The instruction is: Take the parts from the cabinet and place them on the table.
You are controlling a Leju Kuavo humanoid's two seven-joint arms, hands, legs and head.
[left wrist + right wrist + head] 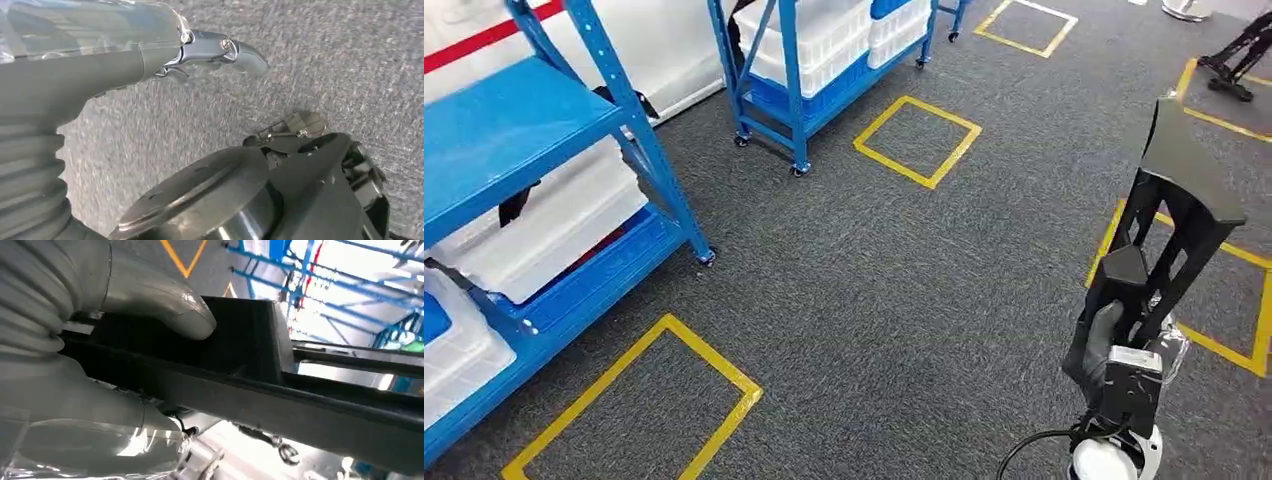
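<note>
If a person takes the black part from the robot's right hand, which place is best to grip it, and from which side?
Probably the upper end of the black part, from above: it stands upright and free there, with open struts below the flat top. The right hand grips its lower end, thumb pressed on it.

Setting: warehouse or logistics test hall. Evidence: grey carpet floor (pixel 904 280) marked with yellow tape rectangles (pixel 917 140) at 12, 7 and 3 o'clock; blue steel shelving rack on castors (pixel 544 150) at 9 o'clock, loaded with white plastic bins (pixel 544 225); second blue wheeled rack (pixel 799 90) at 11 o'clock, likewise stocked with white bins; red stripe (pixel 484 38) along the white wall at 10 o'clock.
</note>
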